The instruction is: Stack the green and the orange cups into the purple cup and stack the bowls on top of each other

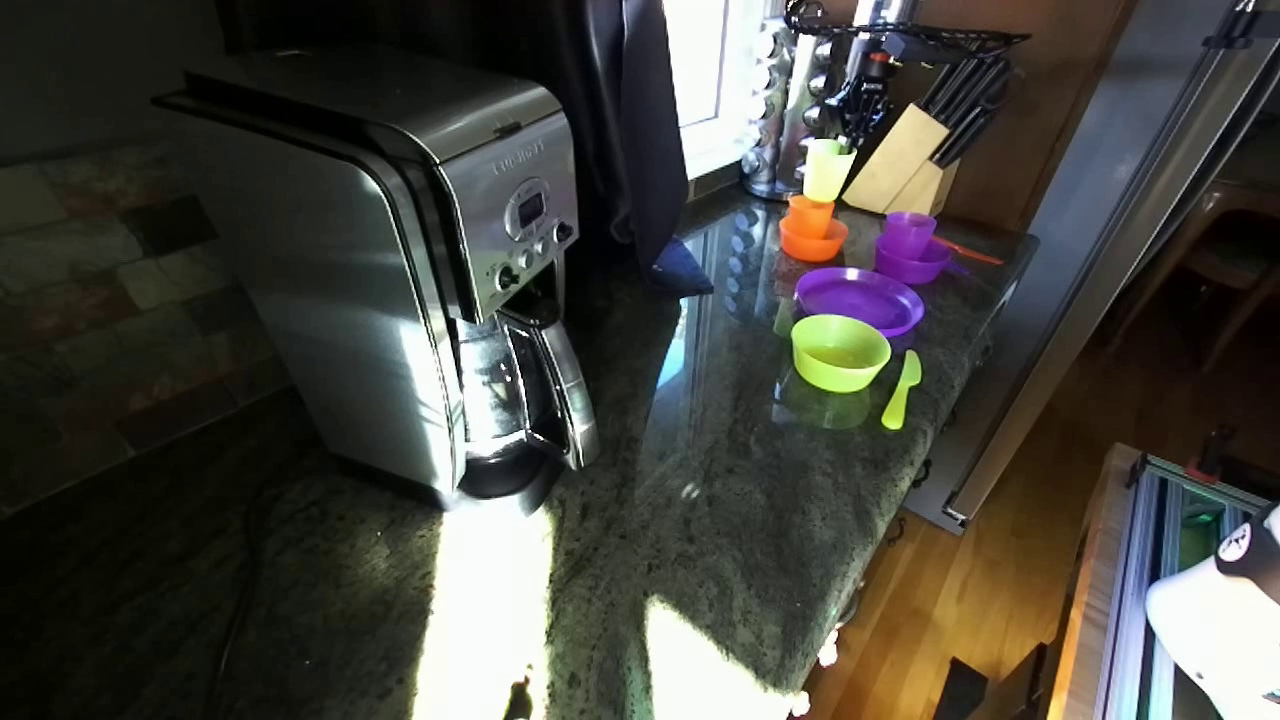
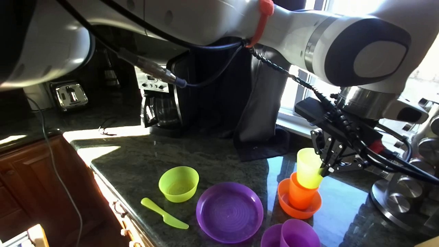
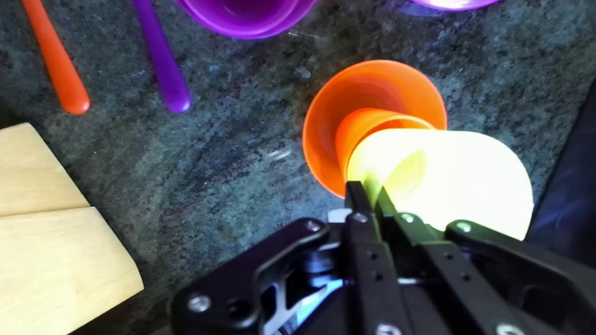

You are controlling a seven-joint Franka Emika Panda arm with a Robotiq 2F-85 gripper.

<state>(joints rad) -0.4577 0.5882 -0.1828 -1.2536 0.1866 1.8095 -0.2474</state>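
End effector [image 3: 369,190] grasping green cup [image 2: 307,168] by side, cup above orange cup [image 2: 299,198]

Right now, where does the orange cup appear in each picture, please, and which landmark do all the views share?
In an exterior view, the orange cup is right of centre, upper half.
In an exterior view, the orange cup is right of centre, lower half.
In the wrist view, the orange cup is right of centre, mostly upper half, partly hidden by the green cup.
Shared landmark: the orange bowl that it sits in.
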